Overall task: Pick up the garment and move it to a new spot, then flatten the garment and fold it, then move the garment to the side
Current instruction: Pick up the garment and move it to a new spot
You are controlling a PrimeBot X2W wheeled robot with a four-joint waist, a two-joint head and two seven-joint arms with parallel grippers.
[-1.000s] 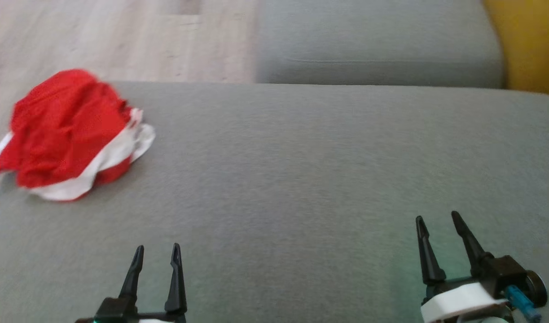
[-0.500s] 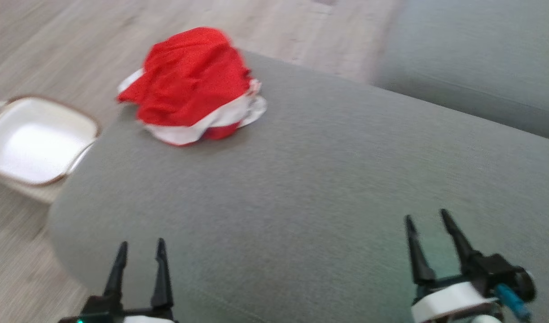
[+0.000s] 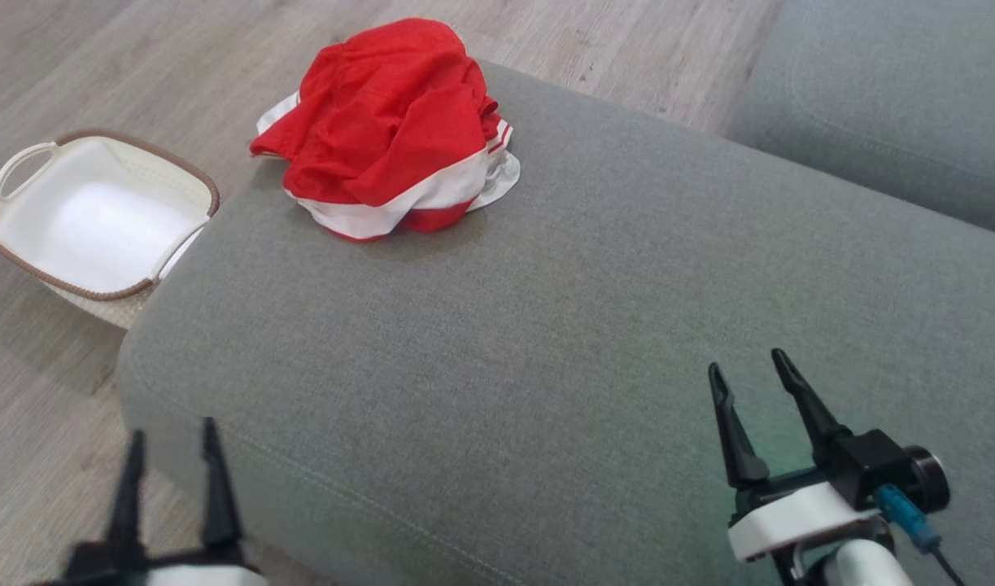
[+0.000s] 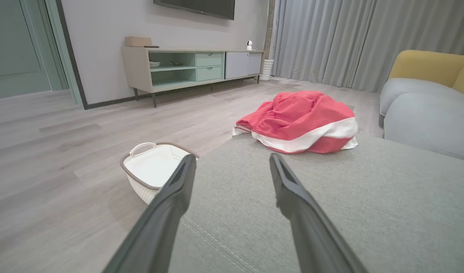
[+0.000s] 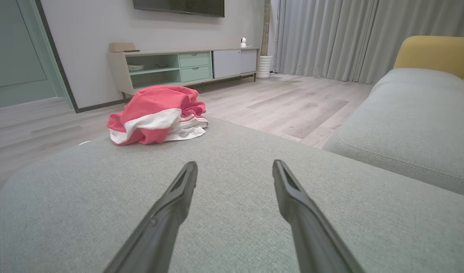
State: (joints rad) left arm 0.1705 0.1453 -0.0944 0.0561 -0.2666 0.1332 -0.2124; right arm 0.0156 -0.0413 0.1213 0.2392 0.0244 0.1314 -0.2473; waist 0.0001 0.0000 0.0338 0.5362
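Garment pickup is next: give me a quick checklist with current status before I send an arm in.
1. Left pincer open, holding nothing: ok.
2. Right pincer open, holding nothing: ok.
3. Nothing between pincers and garment on the cushion: ok.
4. Garment wholly on cushion: cannot tell; it sits at the far edge.
5. Garment within a pincer's grasp: not ok; both are well short of it.
6. Basket apart from garment: ok, on the floor.
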